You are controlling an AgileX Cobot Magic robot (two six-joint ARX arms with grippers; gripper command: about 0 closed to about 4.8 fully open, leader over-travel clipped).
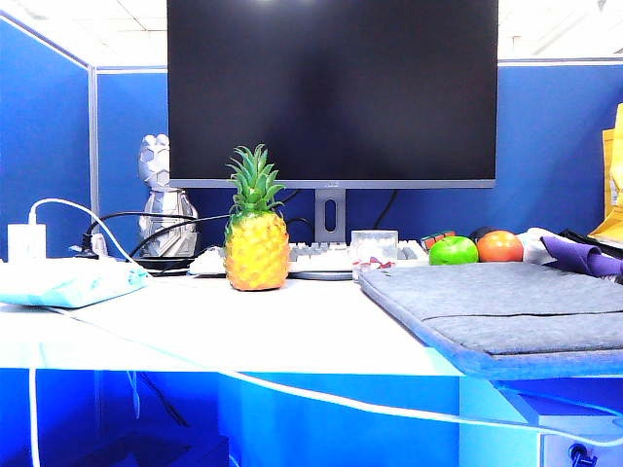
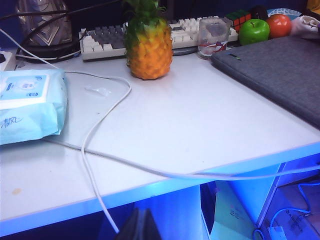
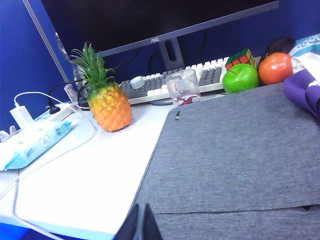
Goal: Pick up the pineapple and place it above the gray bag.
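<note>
Pineapple (image 1: 257, 238) stands beside keyboard (image 1: 321, 258), apart from gray bag (image 1: 506, 306); left pincer (image 2: 139, 225) and right pincer (image 3: 140, 222) pressed together.

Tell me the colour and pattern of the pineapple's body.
The pineapple has a yellow-to-orange body with a diamond pattern, clearest in the right wrist view.

An office cubicle: blue partition walls (image 1: 545, 146), monitor (image 1: 331, 88), keyboard (image 3: 165, 82).

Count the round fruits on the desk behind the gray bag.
2. The green fruit sits by the keyboard's end, just past the gray bag's far edge; the orange fruit is right beside it, toward the purple cloth. More could hide behind that cloth.
</note>
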